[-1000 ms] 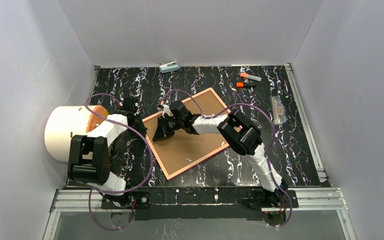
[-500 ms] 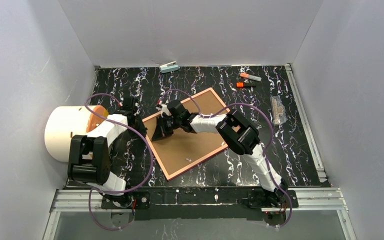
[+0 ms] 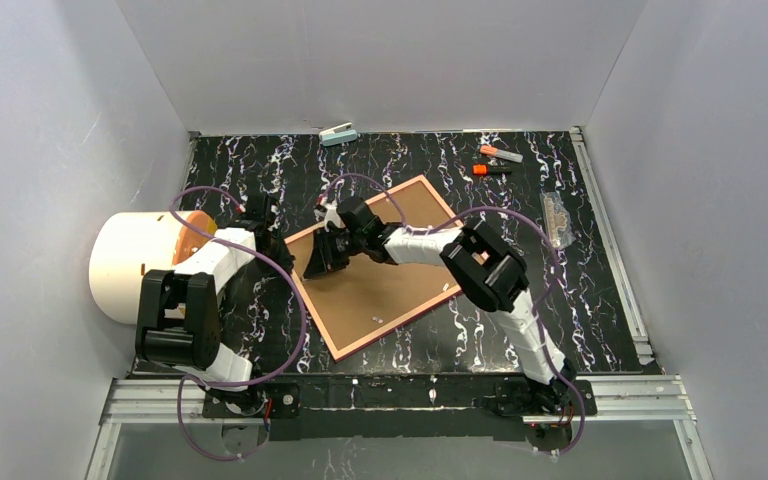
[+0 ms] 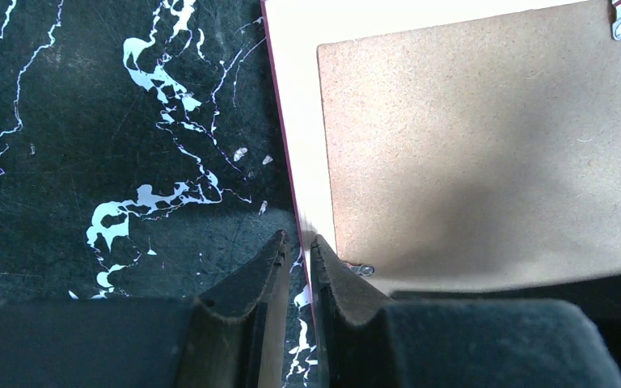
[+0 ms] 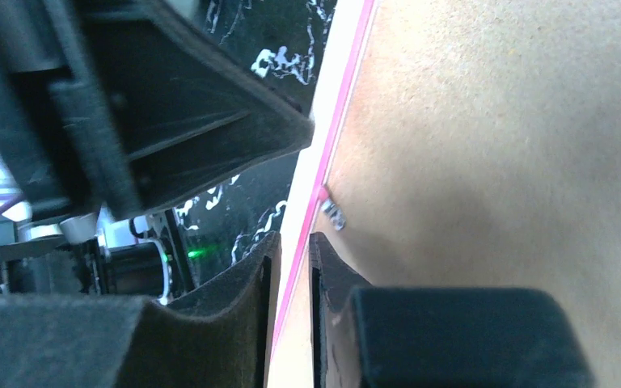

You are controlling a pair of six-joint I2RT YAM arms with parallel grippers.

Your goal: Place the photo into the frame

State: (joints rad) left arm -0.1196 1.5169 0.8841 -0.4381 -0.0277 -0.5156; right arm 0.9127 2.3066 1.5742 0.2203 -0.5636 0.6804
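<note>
Frame [image 4: 299, 121] face down, long axis near-left to far-right; left gripper [image 4: 297, 238] pinches rim; right gripper [image 5: 289, 242] astride rim, grip unclear.

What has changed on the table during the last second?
Very little. The right arm swung its elbow slightly to the right, while the right gripper stayed astride the left edge of the frame. I cannot see any clear grasp or release. The left gripper stayed at the frame's corner, and the frame did not move.
</note>
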